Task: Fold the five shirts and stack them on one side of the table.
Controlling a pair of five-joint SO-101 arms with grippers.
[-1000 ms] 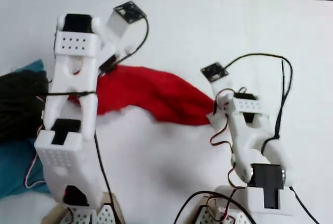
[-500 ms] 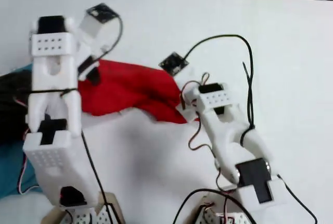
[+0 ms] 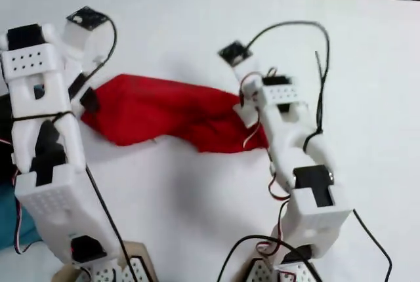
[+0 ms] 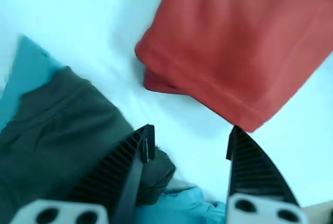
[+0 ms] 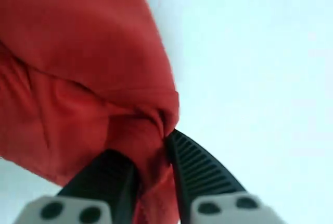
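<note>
High view: a red shirt [image 3: 164, 111] lies bunched into a long band on the white counter [image 3: 197, 216], stretched between the two arms. The right gripper [image 3: 248, 108] sits at the shirt's end nearer the right arm. In the right wrist view its fingers [image 5: 203, 172] are clenched on a gathered fold of the red shirt [image 5: 78, 67], and the cloth puckers where it enters the right gripper [image 5: 148, 146].

The left gripper [image 3: 88, 98] is at the shirt's other end, just beside the hem. In the left wrist view its fingers [image 4: 122, 169] are released and spread wide, with bare counter between them and no cloth held in the left gripper [image 4: 191, 135]. The folded hem corner of the red shirt [image 4: 244, 52] lies near one fingertip without touching it, and dark lettering shows on the cloth farther off. Beside the other fingertip lies a dark grey shirt [image 4: 57, 125], crumpled on top of a teal shirt [image 4: 26, 65]. Both are apart from the red one.
</note>
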